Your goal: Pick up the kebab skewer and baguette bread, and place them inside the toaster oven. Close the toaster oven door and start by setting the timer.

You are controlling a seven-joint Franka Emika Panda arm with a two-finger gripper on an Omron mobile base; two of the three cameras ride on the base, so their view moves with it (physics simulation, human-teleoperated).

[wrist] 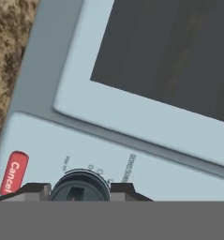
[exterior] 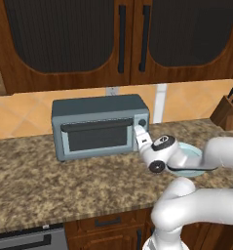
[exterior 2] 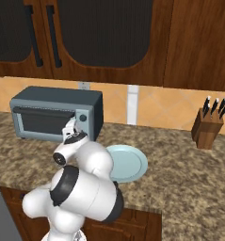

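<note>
Toaster oven (exterior: 96, 127) door (exterior: 97, 135) is shut, the claw (wrist: 79, 190) straddles the timer knob (wrist: 79, 186) beside it, fingers narrowly apart; next, pinch and turn.

Plate (exterior: 196, 161) on counter (exterior: 49, 176), right of toaster oven (exterior: 96, 128); knife block (exterior 2: 208, 128) farther right.

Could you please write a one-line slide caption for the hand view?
Hand straddling the timer knob beside the red Cancel button, with the toaster oven door shut.
</note>
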